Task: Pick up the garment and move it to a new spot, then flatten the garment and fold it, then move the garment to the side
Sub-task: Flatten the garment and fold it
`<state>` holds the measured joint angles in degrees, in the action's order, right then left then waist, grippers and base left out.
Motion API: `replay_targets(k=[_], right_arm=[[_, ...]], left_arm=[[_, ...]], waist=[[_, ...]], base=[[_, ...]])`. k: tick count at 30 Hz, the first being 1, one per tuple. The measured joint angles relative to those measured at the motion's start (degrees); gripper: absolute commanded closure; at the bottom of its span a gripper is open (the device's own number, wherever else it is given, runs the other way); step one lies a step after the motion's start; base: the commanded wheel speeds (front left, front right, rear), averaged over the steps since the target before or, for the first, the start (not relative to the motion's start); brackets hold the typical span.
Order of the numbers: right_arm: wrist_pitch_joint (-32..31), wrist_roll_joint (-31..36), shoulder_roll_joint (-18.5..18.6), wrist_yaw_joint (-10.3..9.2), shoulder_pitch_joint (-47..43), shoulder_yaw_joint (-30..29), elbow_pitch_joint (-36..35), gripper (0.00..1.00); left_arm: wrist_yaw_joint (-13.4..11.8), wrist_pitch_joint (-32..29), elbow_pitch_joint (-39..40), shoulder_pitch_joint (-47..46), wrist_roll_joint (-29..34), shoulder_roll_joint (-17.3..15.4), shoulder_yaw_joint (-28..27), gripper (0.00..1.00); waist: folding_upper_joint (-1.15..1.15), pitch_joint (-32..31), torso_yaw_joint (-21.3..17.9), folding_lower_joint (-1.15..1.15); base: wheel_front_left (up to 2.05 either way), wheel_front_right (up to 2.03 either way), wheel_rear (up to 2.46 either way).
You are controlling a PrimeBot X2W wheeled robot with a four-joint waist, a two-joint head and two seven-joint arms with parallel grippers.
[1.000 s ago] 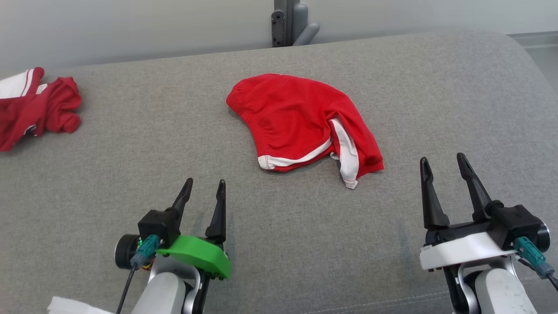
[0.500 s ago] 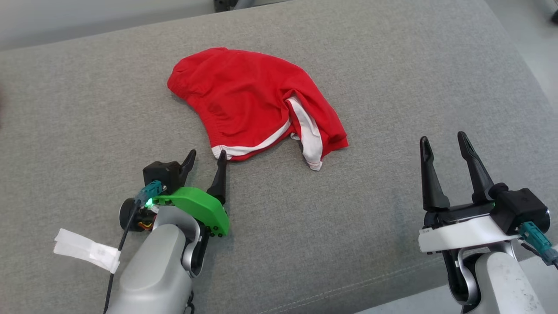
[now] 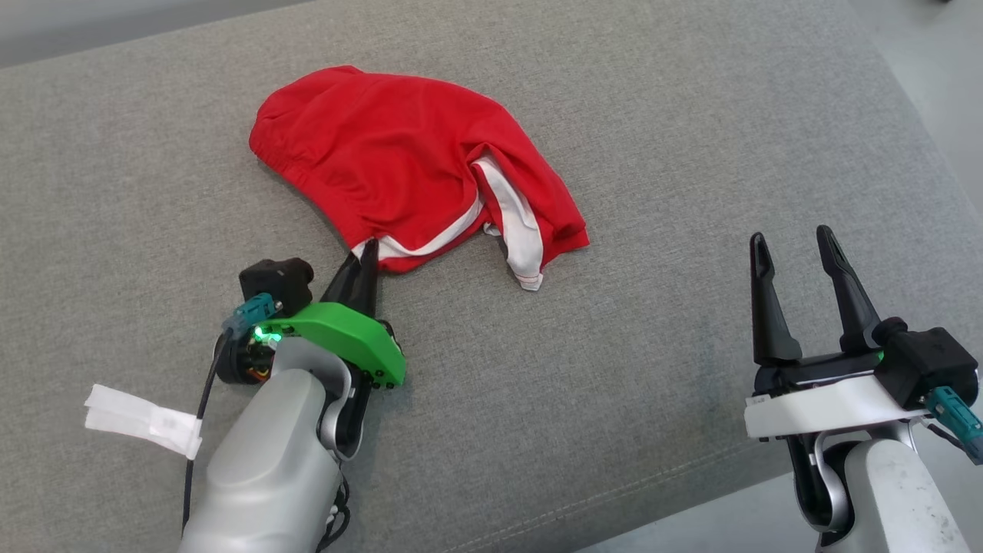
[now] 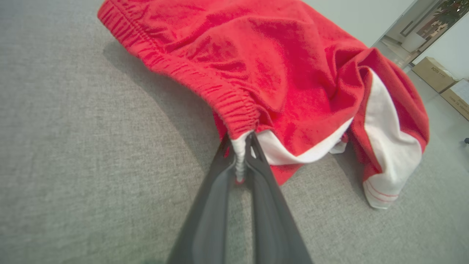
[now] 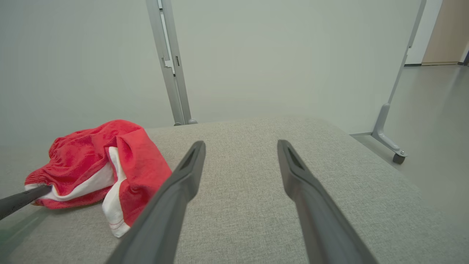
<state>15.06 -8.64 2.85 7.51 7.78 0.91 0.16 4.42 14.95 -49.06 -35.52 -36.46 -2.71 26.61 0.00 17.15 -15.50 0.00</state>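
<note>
The garment (image 3: pixel 407 161) is a pair of red shorts with white trim, lying crumpled on the grey cushion. My left gripper (image 3: pixel 367 247) is shut on its near corner, where the white hem meets the elastic waistband. In the left wrist view the garment (image 4: pixel 278 69) has that white edge pinched between the dark fingers (image 4: pixel 220 205) of my left gripper (image 4: pixel 242 141). My right gripper (image 3: pixel 792 240) stands open to the right of the garment, apart from it. In the right wrist view the garment (image 5: pixel 91 161) lies at the left, and my right gripper (image 5: pixel 240 143) holds nothing.
The grey cushion (image 3: pixel 653 115) runs wide, its front edge (image 3: pixel 614 507) close to my arms. A white tape tag (image 3: pixel 142 422) hangs from my left forearm. Beyond the cushion stand a pale wall and a grey metal post (image 5: pixel 170 62); boxes (image 4: pixel 439 77) sit on the floor.
My left gripper has reached forward to the garment's near corner and shut on it. The head camera has tilted and turned, shifting the whole picture. The right gripper has stayed open.
</note>
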Motion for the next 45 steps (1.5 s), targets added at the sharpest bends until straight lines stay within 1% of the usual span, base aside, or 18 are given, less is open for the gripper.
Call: replay_targets(k=[3, 4, 10, 12, 14, 18, 20, 25, 30, 33, 41, 45], right_arm=[[0.0, 0.2, 0.0, 0.0, -0.1, -0.7, -0.1, 0.0], [0.0, 0.3, 0.0, 0.0, -0.1, -1.1, 0.1, 0.0], [0.0, 1.2, 0.0, 0.0, -1.4, -0.8, 1.1, 0.0], [0.0, 1.4, 0.0, 0.0, -2.0, -0.6, 1.5, 0.0], [0.0, 1.4, 0.0, 0.0, -2.4, -0.2, 2.0, 0.0], [0.0, 1.7, 0.0, 0.0, -3.5, 0.9, 3.4, 0.0], [0.0, 1.7, 0.0, 0.0, -4.2, 1.7, 4.6, 0.0], [0.0, 1.8, 0.0, 0.0, -5.2, 3.6, 7.4, 0.0], [0.0, 1.9, 0.0, 0.0, -5.3, 5.6, 9.9, 0.0], [0.0, 2.1, -0.1, 0.0, -5.2, 6.8, 11.5, 0.0], [0.0, 1.8, 0.0, 0.0, -3.7, 10.2, 13.5, 0.0], [0.0, 1.6, 0.0, 0.0, -3.3, 11.7, 14.5, 0.0]], left_arm=[[-0.7, 0.0, 4.9, 0.3, 0.7, 0.0, -2.1, 1.0], [-1.0, 0.1, 9.0, 1.6, 1.5, 0.0, -4.0, 1.0], [-1.4, 0.1, 20.8, 8.4, 6.1, -0.2, -9.9, 1.0], [-1.4, 0.1, 24.5, 10.6, 8.4, -0.5, -11.3, 1.0], [-1.4, 0.1, 27.7, 12.9, 9.3, -0.8, -12.4, 1.0], [-1.6, 0.1, 32.0, 17.4, 11.9, -2.6, -13.4, 1.0], [-3.0, 0.1, 33.5, 21.0, 13.1, -4.7, -14.2, 1.0], [-4.1, -0.5, 33.8, 26.2, 12.6, -6.0, -15.3, 1.0], [-5.3, -1.3, 31.9, 28.2, 11.7, -6.4, -16.2, 1.0], [-6.0, -1.3, 29.1, 28.4, 11.7, -6.4, -16.5, 1.0], [-6.0, -1.9, 19.5, 25.8, 10.7, -6.0, -16.7, 1.0], [-6.0, -1.7, 15.1, 23.7, 10.8, -6.5, -16.7, 1.0]], waist=[[0.0, -0.4, 0.8, 0.0], [0.0, -0.7, 1.5, 0.0], [0.0, -2.3, 4.5, 0.0], [0.0, -3.1, 5.6, 0.0], [0.0, -4.0, 6.6, 0.0], [0.0, -5.8, 8.5, 0.0], [0.0, -7.0, 9.8, 0.0], [0.0, -8.3, 11.7, 0.0], [0.0, -8.7, 12.7, 0.0], [0.0, -8.8, 13.1, 0.0], [0.0, -7.9, 12.8, 0.0], [0.0, -7.4, 12.3, 0.0]], base=[[0.0, 0.0, 0.0], [0.0, 0.0, 0.0], [0.0, 0.0, 0.0], [0.0, 0.0, 0.0], [0.0, 0.0, 0.0], [0.0, 0.0, 0.0], [0.0, 0.0, 0.0], [0.0, 0.0, 0.0], [0.0, 0.0, 0.0], [0.0, 0.0, 0.0], [0.0, 0.0, 0.0], [0.0, 0.0, 0.0]])
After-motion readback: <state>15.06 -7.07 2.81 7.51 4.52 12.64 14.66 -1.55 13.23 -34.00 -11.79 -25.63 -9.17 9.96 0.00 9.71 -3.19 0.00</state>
